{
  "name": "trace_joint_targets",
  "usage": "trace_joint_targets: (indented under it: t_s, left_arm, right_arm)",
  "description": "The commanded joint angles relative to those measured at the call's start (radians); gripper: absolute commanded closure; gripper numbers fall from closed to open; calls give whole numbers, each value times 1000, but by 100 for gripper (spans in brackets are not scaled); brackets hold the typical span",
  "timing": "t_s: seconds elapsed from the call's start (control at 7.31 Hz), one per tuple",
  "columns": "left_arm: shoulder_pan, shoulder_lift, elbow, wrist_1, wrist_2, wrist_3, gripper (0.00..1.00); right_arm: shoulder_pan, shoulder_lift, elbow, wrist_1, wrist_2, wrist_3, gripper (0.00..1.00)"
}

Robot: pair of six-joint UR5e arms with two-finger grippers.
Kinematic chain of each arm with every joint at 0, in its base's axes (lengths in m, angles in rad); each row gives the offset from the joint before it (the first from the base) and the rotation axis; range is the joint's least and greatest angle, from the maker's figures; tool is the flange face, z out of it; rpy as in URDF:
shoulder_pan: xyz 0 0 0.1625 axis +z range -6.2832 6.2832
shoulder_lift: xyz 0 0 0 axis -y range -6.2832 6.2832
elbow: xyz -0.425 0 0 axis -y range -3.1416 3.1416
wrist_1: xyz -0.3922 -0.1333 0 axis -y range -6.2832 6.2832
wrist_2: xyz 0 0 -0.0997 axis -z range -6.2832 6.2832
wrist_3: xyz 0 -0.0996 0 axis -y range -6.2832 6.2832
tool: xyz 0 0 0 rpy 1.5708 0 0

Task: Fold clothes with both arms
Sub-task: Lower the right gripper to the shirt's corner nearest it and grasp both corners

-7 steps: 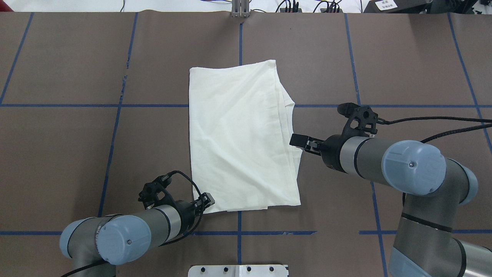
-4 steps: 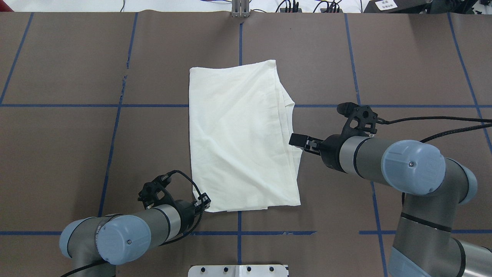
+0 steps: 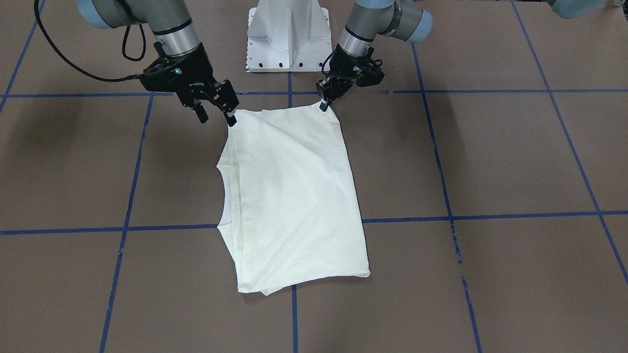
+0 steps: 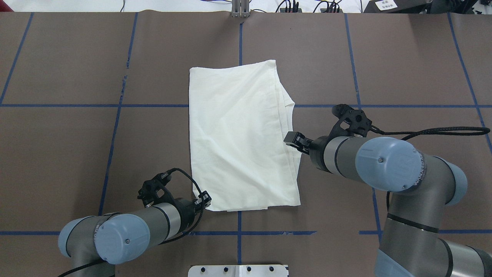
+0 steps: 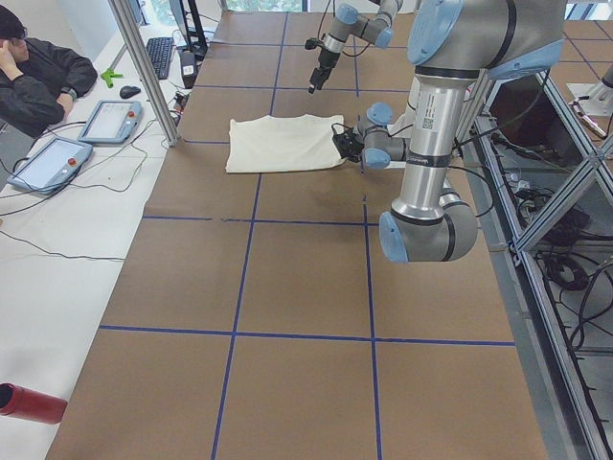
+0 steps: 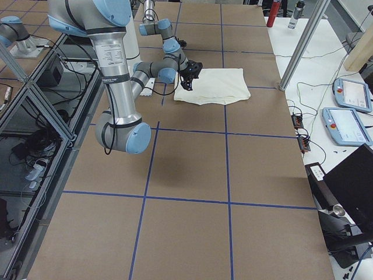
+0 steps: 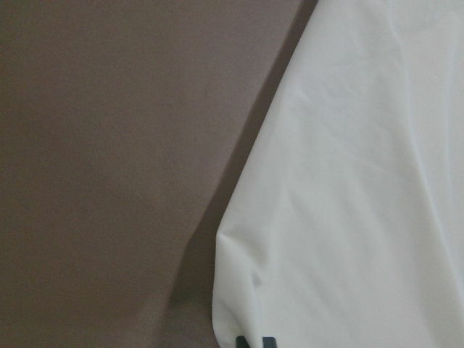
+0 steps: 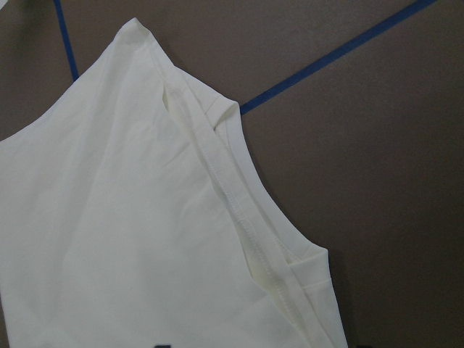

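The cream T-shirt [image 4: 238,142] lies flat on the counter [image 4: 77,154], folded into a plain rectangle; its stitched neckline edge faces the right arm [image 4: 384,165].

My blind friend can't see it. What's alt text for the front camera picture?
A folded cream shirt lies on a brown table. The left gripper pinches one far corner; the open right gripper hangs by the other.

Robotics lab, likely: teach pendants [image 5: 50,163], aluminium frame post [image 5: 142,67], seated operator [image 5: 43,77], blue-taped grid table [image 4: 69,154].
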Motion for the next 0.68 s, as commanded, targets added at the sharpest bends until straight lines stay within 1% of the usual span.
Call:
trace_joint_targets:
  t_s: [0.0,0.14,0.27,0.41,0.55]
  left_arm:
    - [-5,0,-25,0,0,2,100]
    - [-7,0,-27,0,0,2,100]
    - [-8,0,-27,0,0,2,100]
    - [-8,0,-27,0,0,2,100]
    - [-8,0,-30,0,0,2,100]
  right_arm:
    - [-77,44,-52,-109,-46,78,18]
    - [-90,68,-88,-110,-54,102,24]
    - [-113,66,-99,-110,-57,102,24]
    - [-130,69,-116,-133,-71,102,22]
    - [-132,75,-129,-149,-73,99,21]
